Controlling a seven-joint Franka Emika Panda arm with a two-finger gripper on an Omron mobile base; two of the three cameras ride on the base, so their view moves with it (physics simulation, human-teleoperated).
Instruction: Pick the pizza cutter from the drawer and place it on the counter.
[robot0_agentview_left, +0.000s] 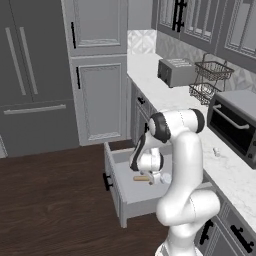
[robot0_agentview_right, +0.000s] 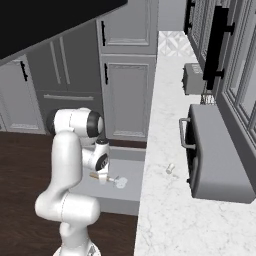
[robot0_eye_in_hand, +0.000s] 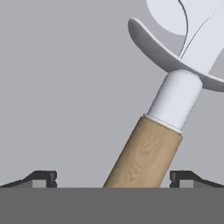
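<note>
I've got the white arm folded over at the elbow, forearm angling down and the wrist pointing the pincer (robot0_agentview_left: 151, 181) straight downward. In the hand view the pincer (robot0_eye_in_hand: 113, 178) has its two dark fingertips (robot0_eye_in_hand: 43, 178) spread wide, one at each side, nothing pinched between them.

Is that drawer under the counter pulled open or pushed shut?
Open. The drawer juts out from the cabinets under the counter, its grey inside exposed, with the pizza cutter lying in it below the gripper.
</note>
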